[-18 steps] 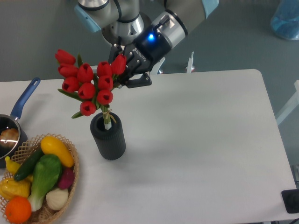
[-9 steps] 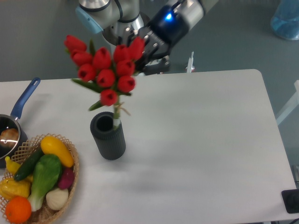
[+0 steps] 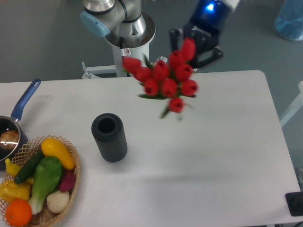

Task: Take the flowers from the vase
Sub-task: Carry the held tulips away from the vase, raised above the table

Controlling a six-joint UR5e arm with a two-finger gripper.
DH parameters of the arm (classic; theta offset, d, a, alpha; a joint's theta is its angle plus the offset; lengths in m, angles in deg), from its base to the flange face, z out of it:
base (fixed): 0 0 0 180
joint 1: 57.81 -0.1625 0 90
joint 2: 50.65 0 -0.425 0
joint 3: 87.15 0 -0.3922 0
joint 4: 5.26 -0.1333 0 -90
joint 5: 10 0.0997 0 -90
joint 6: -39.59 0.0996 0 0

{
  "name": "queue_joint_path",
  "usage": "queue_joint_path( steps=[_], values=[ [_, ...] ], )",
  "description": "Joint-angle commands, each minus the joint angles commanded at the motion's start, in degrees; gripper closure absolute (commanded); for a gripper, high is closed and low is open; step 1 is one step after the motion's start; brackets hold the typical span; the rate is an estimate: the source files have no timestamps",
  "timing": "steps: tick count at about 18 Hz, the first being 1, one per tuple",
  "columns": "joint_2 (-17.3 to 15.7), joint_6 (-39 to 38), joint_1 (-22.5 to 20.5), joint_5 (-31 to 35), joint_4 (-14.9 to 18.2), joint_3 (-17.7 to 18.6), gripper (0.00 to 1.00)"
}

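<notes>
while the gripper (image 3: pixel 196 47) clamps the flowers (image 3: pixel 165 80) aloft; the vase (image 3: pixel 109 137) stands apart

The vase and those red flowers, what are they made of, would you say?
The vase looks like matte dark plastic or rubber: fine even ribs, no shine. The flowers, held up by the gripper, look artificial, maybe fabric or plastic: the buds are all alike and evenly red, though motion blur leaves that open.

flowers (image 3: pixel 164 81) motion-blurred; hide end effector (image 3: pixel 195 47) fingertips
</notes>
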Motion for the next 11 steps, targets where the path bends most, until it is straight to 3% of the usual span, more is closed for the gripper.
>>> queue_joint_path(
  steps=[4,6,11],
  values=[
    [0.35,0.44,0.34,17.45,-0.7,-1.31,1.0],
    [2.19,0.44,1.57,25.29,-0.36,-2.63,1.0],
    [7.46,0.35,4.65,36.83,-0.17,-6.5,1.0]
  ],
)
